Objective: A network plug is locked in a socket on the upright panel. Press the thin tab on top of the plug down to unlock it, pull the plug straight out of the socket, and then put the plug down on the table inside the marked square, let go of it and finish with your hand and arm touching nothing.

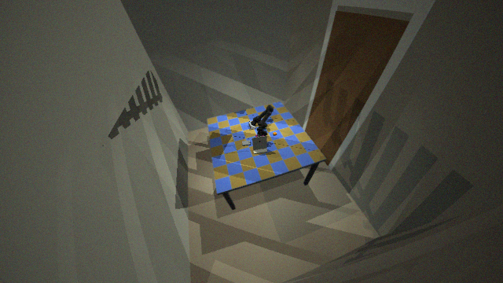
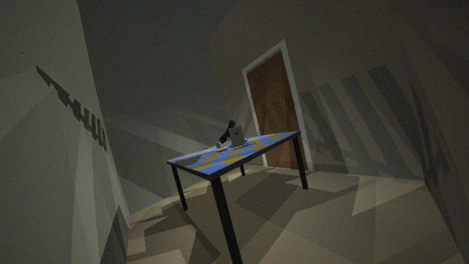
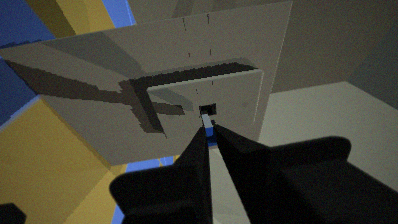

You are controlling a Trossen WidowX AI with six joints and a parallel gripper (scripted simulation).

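Observation:
The upright grey panel [image 1: 259,143] [image 2: 237,136] [image 3: 165,55] stands on the table, with a raised socket block [image 3: 235,95] on its face. The dark socket opening [image 3: 208,108] shows just beyond my fingertips. My gripper [image 3: 209,130] is shut on the plug [image 3: 209,131], blue with a pale front part. The pale front reaches the lower edge of the opening. I cannot tell whether its tip is still inside. The tab cannot be made out separately. In the top and exterior views the plug is too small or hidden behind the panel. I cannot make out the marked square.
The blue and yellow checkered table [image 1: 251,174] [image 2: 216,166] carries everything. A small pale object [image 1: 246,143] [image 2: 221,149] lies left of the panel. A small orange object [image 1: 274,134] lies to its right. The black arm [image 1: 266,114] [image 2: 225,136] stands behind the panel.

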